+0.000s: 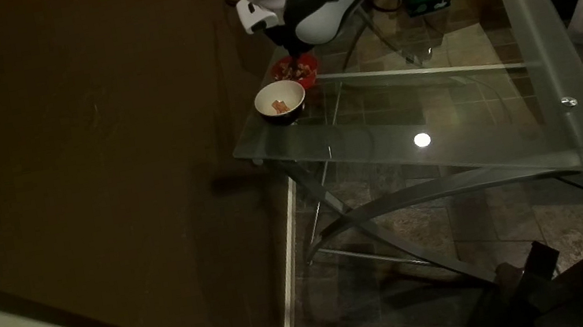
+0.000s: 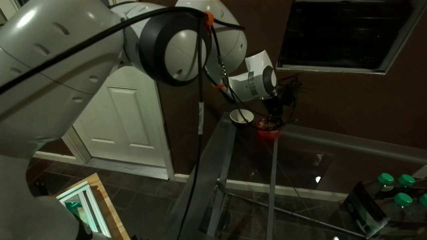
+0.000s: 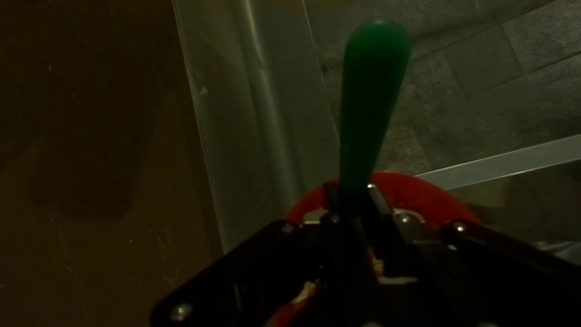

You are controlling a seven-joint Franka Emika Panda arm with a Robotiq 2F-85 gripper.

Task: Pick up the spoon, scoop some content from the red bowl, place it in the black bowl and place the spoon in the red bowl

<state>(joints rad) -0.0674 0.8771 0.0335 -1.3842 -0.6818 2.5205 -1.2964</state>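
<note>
My black jointed gripper (image 3: 355,198) is closed tightly on the long green-handled spoon (image 3: 366,104), over the round red bowl (image 3: 422,195). At this bowl's seven o'clock in an exterior view, the round black bowl (image 1: 280,90), cream-white inside, has brownish pieces (image 1: 280,107). Scooping, I think, is done; releasing is left. The spoon's tip is hidden.

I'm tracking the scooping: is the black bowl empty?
Not empty: in an exterior view, a little tan content lies at the bottom of the black bowl, with bare pale inside around it.
</note>
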